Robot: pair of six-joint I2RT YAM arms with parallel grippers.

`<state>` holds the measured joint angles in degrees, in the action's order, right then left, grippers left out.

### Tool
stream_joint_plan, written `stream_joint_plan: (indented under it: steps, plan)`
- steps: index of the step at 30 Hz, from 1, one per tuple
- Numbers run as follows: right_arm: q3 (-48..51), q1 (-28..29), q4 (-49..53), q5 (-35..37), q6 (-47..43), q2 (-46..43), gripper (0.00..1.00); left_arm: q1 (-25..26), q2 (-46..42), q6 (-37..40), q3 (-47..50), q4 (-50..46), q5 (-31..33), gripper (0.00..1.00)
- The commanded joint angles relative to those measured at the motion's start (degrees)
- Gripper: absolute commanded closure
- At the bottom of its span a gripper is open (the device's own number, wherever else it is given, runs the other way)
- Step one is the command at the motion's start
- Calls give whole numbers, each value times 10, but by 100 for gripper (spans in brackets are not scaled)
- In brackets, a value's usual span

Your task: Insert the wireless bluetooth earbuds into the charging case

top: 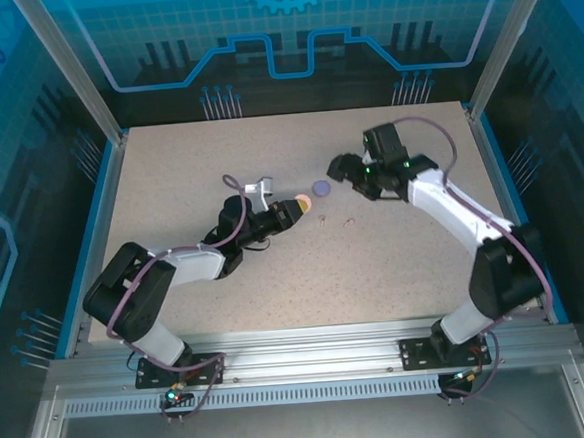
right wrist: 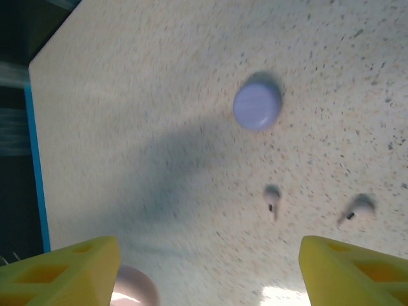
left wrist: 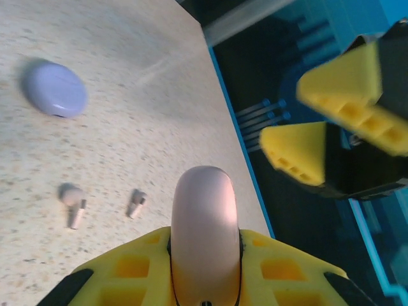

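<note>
Done so far: no bud can be seen seated in a case; by my reading the task is at an early stage.
Left to do: the held case most likely has to be opened, then each loose bud picked up and set into it.
Landmark: the lilac case (top: 321, 188), a round lidded shell lying flat and closed on the table (top: 170, 187); what is inside cannot be told.
Pale earbuds (left wrist: 73, 203): two, loose on the table on the near side of the lilac case, close to each other but apart, and touching neither case.
Left gripper (top: 289, 211): clenched on the pink case, its yellow fingers pressing both sides, just near-left of the lilac case.
Pink case (left wrist: 204, 236): one, held on edge and lifted clear of the table; it looks closed, and its rounded end points toward the lilac case.
Right gripper (right wrist: 207, 268): released, fingers spread wide with nothing between them, hovering above the table just beyond the lilac case on its far-right side and looking down at it and the two buds.
Count, cases: two, one pink in the grip and one lilac on the table.
Count, buds: two, both pale pinkish-beige.
Count, grippers: two, one loaded and one free.
Judgement: the free gripper is well placed to reach the buds or to help open the pink case.
</note>
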<state>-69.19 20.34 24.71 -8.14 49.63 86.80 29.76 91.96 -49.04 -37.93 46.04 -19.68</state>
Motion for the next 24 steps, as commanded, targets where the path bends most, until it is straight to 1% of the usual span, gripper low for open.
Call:
stream_joint_plan:
  steps: [1,5,8,12,24]
  plan:
    - [84,-4,-123,-77,-119,-77,25,-13,-26,65,-36,-70,-117,100]
    - [159,-4,-170,-136,-160,-134,25,-21,-26,80,-70,-117,-168,100]
    - [185,-4,-203,-163,-167,-150,25,-23,-20,90,-88,-137,-189,100]
    - [197,-2,-239,-201,-165,-132,26,-23,-8,89,-103,-140,-199,100]
    - [177,8,-254,-213,-156,-54,28,-23,-4,83,-116,-133,-203,100]
